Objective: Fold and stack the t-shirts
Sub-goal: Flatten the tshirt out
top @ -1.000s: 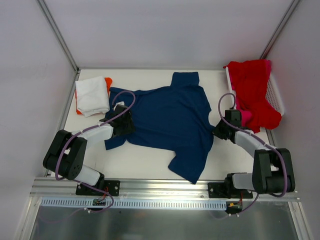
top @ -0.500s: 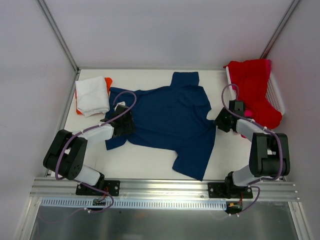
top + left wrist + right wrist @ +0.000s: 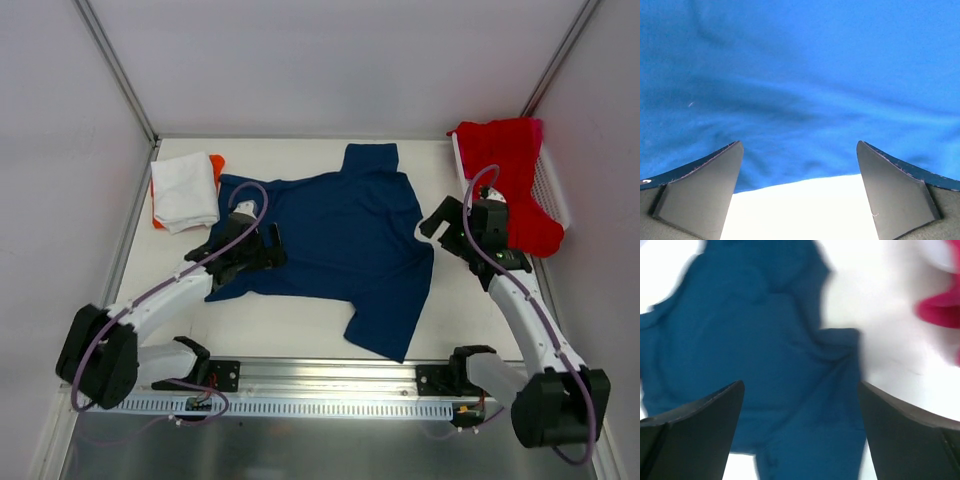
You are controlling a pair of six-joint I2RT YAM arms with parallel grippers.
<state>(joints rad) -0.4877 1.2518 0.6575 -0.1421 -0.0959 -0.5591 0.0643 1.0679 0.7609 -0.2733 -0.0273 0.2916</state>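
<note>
navy t-shirt [image 3: 340,235] lies flat on bench [image 3: 300,322]. left end effector [image 3: 799,146] spread, over its edge. right end effector [image 3: 801,385] spread too, hovering by shirt's right side.

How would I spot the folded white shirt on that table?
Look at the white table, at its far left corner, left of the big navy blue cloth t-shirt spread out. The white cloth t-shirt is the neat folded rectangle there, lying on an orange cloth t-shirt whose edges peek out.

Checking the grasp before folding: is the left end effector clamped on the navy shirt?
No: the left end effector stands wide open, nothing pinched, the navy shirt lying loose below it.
</note>
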